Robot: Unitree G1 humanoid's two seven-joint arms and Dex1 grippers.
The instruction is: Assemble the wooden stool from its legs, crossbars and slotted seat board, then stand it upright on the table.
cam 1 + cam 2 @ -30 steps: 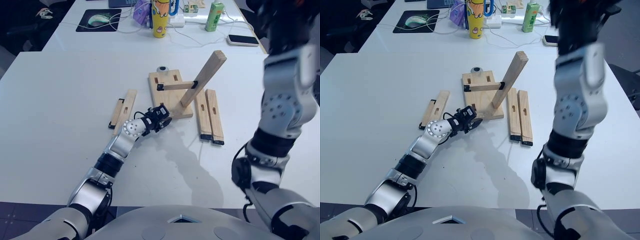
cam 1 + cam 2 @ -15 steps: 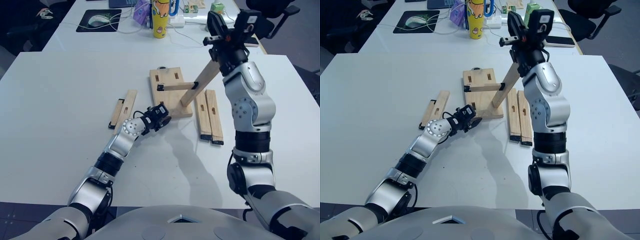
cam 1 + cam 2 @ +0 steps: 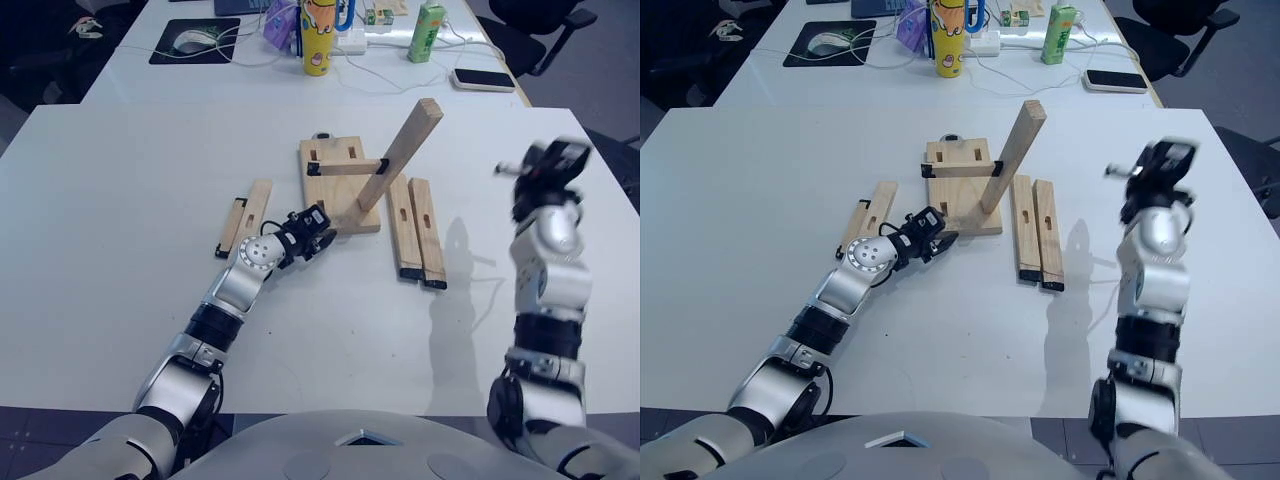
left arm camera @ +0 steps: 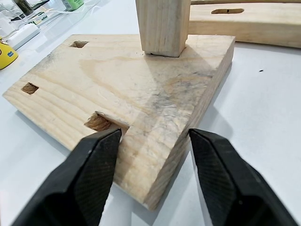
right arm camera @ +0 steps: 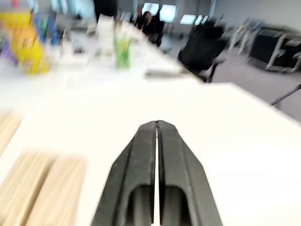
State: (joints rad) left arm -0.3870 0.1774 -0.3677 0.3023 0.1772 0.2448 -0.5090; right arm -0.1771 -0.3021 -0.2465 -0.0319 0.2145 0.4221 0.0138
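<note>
Left eye view: the pale wooden slotted seat board (image 3: 335, 190) lies flat on the white table (image 3: 120, 200), near its middle. One square wooden leg (image 3: 403, 150) stands in a slot at the board's near right corner, tilted away to the right. A thin wooden crossbar with black ends (image 3: 348, 168) runs level from that leg across the board. Two more wooden legs (image 3: 418, 232) lie side by side, touching, just right of the board. A slotted wooden piece and a shorter one lie just beyond its left side.

The left gripper (image 4: 150, 174) sits low at the board's near corner, in the same place as a second ago. Its black ribbed fingers (image 4: 94, 174) are spread, one on each side of that corner (whether the pads press the wood, I cannot tell).

The right gripper (image 3: 545, 165) has changed most. Half a second ago it was at the top of the tilted leg. Now it is raised over the right side of the table, well apart from the leg, with its fingers (image 5: 141, 155) pressed together on nothing. The leg keeps its tilt.

On the desk behind stand a yellow printed cup (image 3: 320, 38) and a green drink carton (image 3: 427, 32), with a dark phone (image 3: 483, 79) near them.
</note>
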